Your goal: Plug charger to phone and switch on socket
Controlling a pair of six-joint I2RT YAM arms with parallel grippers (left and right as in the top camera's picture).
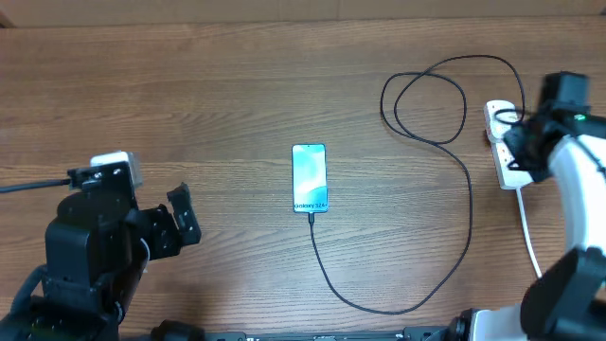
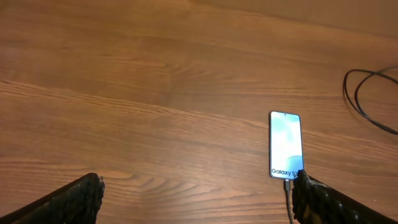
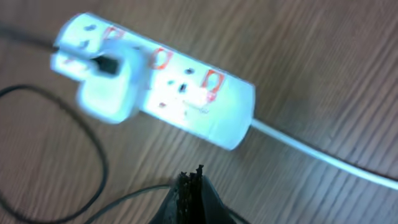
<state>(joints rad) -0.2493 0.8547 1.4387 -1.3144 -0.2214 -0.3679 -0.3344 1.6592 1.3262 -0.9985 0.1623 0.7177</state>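
A brown wood-grain table (image 1: 189,95) spans every view.

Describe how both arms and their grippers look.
The left arm is black and blocky, with a pale box on its wrist and a black lead. The right arm has white links and black joints. The left gripper and right gripper have black fingers.

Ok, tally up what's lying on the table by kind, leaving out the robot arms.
Phone: 1
Charger cable: 1
Power strip: 1
White plug adapter, seated in the strip: 1
Total: 4
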